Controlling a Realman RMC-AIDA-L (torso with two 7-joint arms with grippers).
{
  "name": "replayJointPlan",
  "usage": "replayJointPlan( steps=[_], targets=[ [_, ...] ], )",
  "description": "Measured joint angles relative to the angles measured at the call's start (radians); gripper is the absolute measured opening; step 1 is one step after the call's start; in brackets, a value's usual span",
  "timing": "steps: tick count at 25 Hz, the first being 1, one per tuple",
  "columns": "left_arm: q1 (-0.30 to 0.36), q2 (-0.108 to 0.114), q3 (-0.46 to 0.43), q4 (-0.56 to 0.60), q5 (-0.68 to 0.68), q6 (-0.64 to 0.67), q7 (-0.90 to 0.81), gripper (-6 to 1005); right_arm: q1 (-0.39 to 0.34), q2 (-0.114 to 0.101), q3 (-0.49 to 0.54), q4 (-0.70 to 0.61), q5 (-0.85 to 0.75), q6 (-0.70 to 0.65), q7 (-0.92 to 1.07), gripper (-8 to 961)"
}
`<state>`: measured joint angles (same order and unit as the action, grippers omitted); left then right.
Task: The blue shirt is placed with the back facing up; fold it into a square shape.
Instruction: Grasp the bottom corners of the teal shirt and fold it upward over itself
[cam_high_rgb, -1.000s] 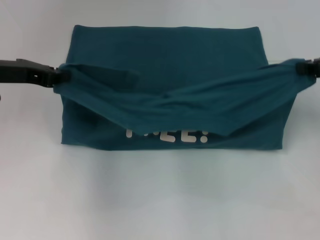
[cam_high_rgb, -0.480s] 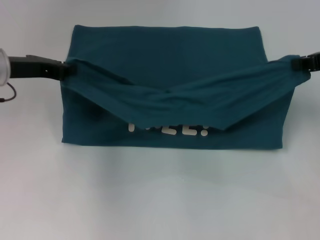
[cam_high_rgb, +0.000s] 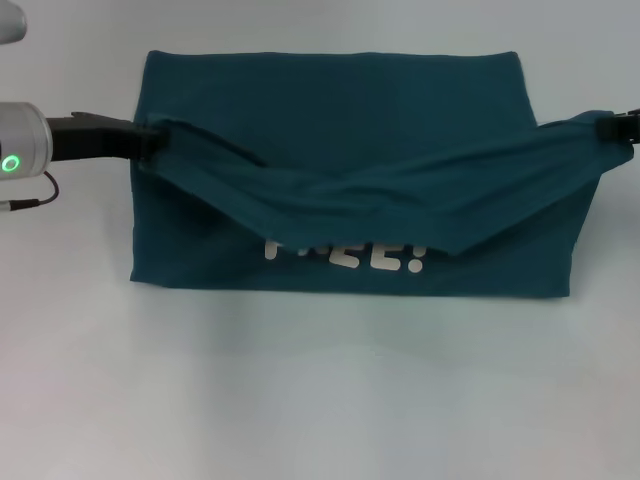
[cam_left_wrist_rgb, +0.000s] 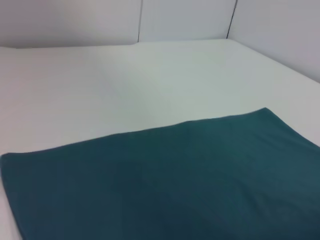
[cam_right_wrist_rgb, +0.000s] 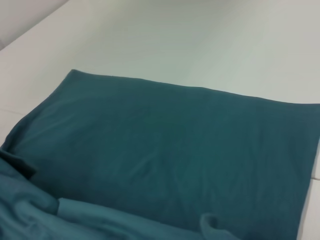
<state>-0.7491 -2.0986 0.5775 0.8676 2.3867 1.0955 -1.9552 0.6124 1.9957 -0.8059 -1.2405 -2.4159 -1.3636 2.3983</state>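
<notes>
- On the white table (cam_high_rgb: 320, 400), the blue shirt (cam_high_rgb: 330, 110) is spread as a wide band with its sides already folded in; white lettering (cam_high_rgb: 345, 255) is partly exposed near the front edge.
- The near hem is held raised by its two corners and sags in the middle above the lower layer.
- One corner is pinched by the left gripper (cam_high_rgb: 150, 142) at the shirt's left side, the other by the right gripper (cam_high_rgb: 612, 126) at its right.
- The lengthwise fold is judged half done: the raised edge has yet to be let down onto the lower layer, laid flat and released.
</notes>
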Motion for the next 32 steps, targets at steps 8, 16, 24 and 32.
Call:
replayJointPlan(
  steps=[8,16,24,32],
  targets=[
    [0.002,0.001,0.001,-0.034,-0.037,-0.053,0.032,58,-0.007,-0.002,0.003,0.010,0.000,0.032,-0.007,80],
    [-0.006,0.002,0.002,-0.107,-0.087,-0.120,0.110,61,-0.006,-0.013,0.004,0.049,0.000,0.054,-0.016,84],
    [-0.007,-0.003,0.001,-0.160,-0.138,-0.172,0.185,62,0.003,-0.015,0.017,0.082,0.002,0.079,-0.023,88],
    [0.005,-0.004,0.002,-0.181,-0.181,-0.183,0.238,157,-0.003,-0.010,0.013,0.082,0.000,0.126,-0.026,92]
  ],
)
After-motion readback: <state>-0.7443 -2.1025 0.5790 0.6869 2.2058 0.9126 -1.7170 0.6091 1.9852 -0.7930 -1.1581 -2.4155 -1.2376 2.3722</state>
